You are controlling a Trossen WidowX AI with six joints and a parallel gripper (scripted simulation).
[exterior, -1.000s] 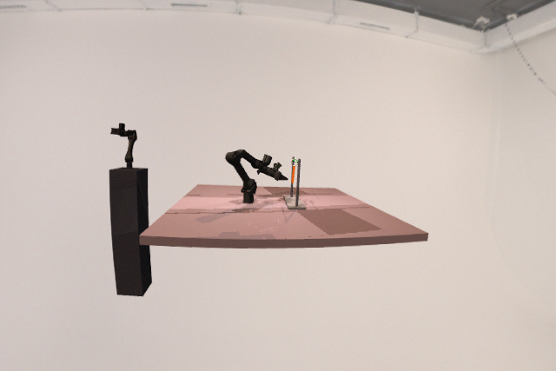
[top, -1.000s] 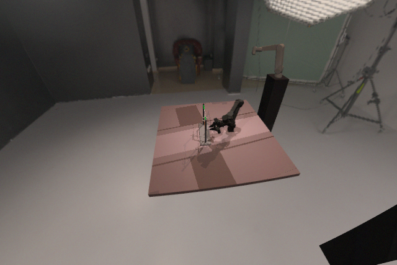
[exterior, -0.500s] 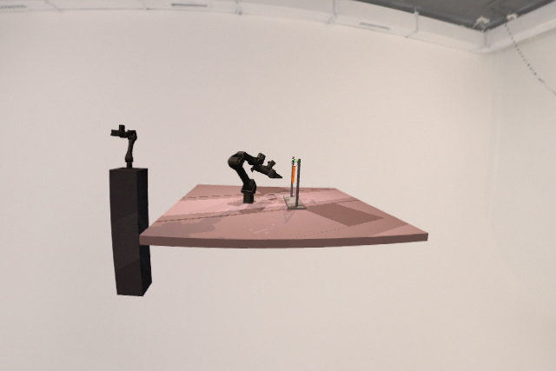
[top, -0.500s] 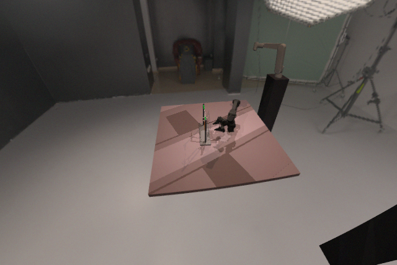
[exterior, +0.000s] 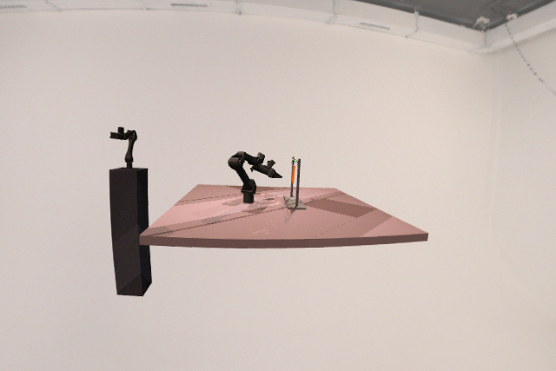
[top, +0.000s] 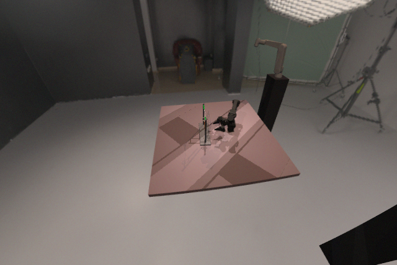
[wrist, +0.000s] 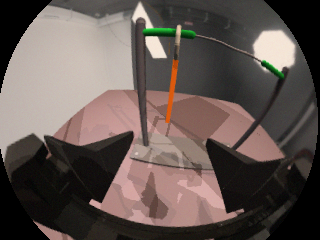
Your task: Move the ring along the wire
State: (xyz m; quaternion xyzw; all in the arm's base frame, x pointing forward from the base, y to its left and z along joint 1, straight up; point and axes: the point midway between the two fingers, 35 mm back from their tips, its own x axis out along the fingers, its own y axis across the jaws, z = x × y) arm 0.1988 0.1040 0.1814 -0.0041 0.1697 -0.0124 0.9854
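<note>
The ring [wrist: 178, 37] is seen nearly edge-on in the wrist view, hanging around the green part [wrist: 159, 32] beside the left post [wrist: 142, 85]. Its orange handle [wrist: 171, 92] [exterior: 293, 175] hangs down, slightly slanted in the wrist view. The thin grey wire [wrist: 225, 44] runs right from there to the other green part [wrist: 272, 69] at the right post [wrist: 261, 116]. My gripper [wrist: 170, 139] [exterior: 281, 176] [top: 214, 126] is open and empty. In the exterior view a gap separates its tips from the handle. No contact with the wire or posts shows.
The posts stand on a grey base plate [wrist: 175, 154] [top: 205, 143] on the pink table [top: 179, 179] [exterior: 215, 228]. Another arm [top: 280, 58] [exterior: 129, 149] stands on a black pedestal [top: 273, 98] [exterior: 128, 223] beyond the table's edge.
</note>
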